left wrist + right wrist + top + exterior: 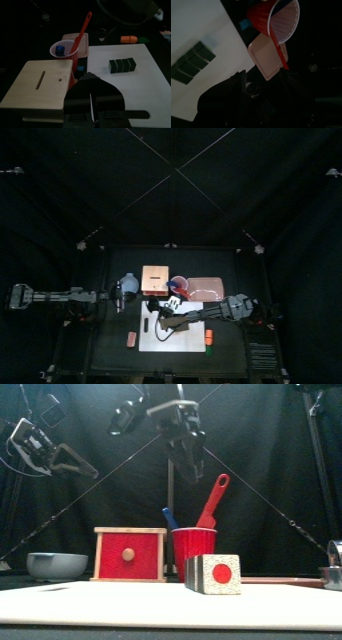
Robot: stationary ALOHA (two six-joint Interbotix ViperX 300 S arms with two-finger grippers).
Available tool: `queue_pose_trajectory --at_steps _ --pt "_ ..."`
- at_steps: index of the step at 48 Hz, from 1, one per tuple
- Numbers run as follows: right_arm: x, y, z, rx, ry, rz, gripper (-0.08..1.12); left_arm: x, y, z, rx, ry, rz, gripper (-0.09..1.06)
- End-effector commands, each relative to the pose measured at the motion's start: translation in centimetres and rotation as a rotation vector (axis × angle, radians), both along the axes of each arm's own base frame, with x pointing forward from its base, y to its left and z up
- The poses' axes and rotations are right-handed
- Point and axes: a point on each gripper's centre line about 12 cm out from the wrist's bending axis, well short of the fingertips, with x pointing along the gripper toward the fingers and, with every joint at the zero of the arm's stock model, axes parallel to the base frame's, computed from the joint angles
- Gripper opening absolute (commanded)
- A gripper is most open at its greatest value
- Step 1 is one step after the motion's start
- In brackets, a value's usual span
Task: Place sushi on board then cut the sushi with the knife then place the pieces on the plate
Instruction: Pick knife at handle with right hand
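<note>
The dark green sushi roll point(214, 574) lies whole on the white cutting board point(185, 340), its red-centred end facing the front; it also shows as the roll point(122, 65) and the roll point(191, 62). Behind it stands the red cup point(194, 546) holding the red knife point(214, 498) and the blue knife point(168, 517). The pink plate point(205, 288) lies to the cup's right. My right gripper point(185, 439) hangs high above the cup and roll, open and empty. My left gripper point(89, 80) is shut and empty beside the wooden box.
The wooden box with its red drawer front point(130, 554) stands left of the cup, and the blue-grey bowl point(56, 565) further left. An orange toy point(131, 338) and a second orange toy point(210, 338) lie by the board's front sides.
</note>
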Motion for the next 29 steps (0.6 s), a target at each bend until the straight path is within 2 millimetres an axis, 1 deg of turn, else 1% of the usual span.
queue_pose_trajectory --at_steps 1,10,19,23,29 --pt "-1.5 -1.1 3.2 -0.022 -0.065 -0.001 0.88 0.1 0.5 0.5 -0.001 -0.01 0.02 0.01" --pt "-1.8 -2.9 2.2 -0.037 -0.047 -0.013 0.88 0.1 0.8 0.5 -0.001 -0.011 0.034 0.01" --pt "-1.8 -4.3 1.5 -0.046 -0.048 -0.011 0.88 0.0 1.0 0.5 -0.002 -0.01 0.045 0.01" --pt "-1.9 -4.7 1.0 -0.023 0.001 0.034 0.87 0.0 1.1 0.5 0.001 -0.009 0.049 0.01" --pt "-1.7 -5.0 0.5 0.007 0.015 0.052 0.84 -0.1 1.4 0.4 -0.003 -0.005 0.064 0.01"
